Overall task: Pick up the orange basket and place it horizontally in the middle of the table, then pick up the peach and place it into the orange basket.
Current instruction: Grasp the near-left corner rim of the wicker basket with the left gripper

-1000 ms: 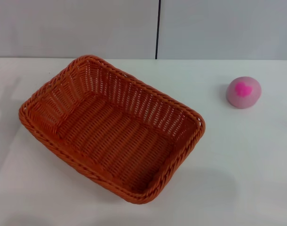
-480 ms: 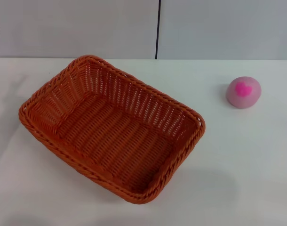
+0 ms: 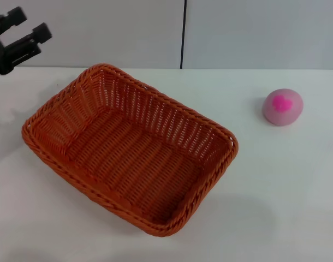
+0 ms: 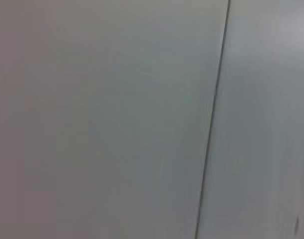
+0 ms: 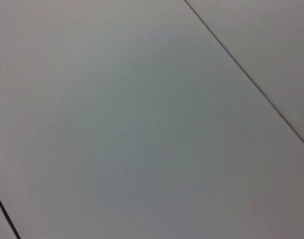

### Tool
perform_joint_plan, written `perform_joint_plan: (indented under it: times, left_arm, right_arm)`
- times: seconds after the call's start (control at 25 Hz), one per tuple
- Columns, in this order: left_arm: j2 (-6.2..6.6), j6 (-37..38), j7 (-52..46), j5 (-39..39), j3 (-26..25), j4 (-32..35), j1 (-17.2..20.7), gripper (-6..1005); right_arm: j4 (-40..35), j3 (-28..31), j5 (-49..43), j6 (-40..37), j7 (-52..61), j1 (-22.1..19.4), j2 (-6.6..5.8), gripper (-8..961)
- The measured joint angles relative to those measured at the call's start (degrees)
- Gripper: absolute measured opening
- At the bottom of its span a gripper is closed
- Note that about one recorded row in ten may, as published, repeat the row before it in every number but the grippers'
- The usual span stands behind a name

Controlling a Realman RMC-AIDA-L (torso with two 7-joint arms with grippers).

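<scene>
At the far left, the left hand (image 3: 23,26) hovers above the counter's (image 3: 286,185) back edge, fingers spread apart and holding nothing. The orange basket (image 3: 128,147) sits diagonally on the counter, left of centre. The peach (image 3: 283,107) rests well apart, far right.

orange basket (image 3: 128,150): showing woven, wicker-like strands, ribbed, with a braided rim
peach (image 3: 283,107): looking smooth and matt
table (image 3: 286,180): appearing smooth, plain, faintly sheened
left gripper (image 3: 25,31): looking like matt black plastic
</scene>
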Motion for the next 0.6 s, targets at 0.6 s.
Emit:
perform_joint_plan:
  times: [0.6]
  left_arm:
    - [-0.92, -4.1, -26.5, 32.3, 3.0, 16.6, -11.1, 764]
  right_arm:
    - [0.5, -0.1, -0.1, 0.2, 0.0, -1.0, 0.08, 704]
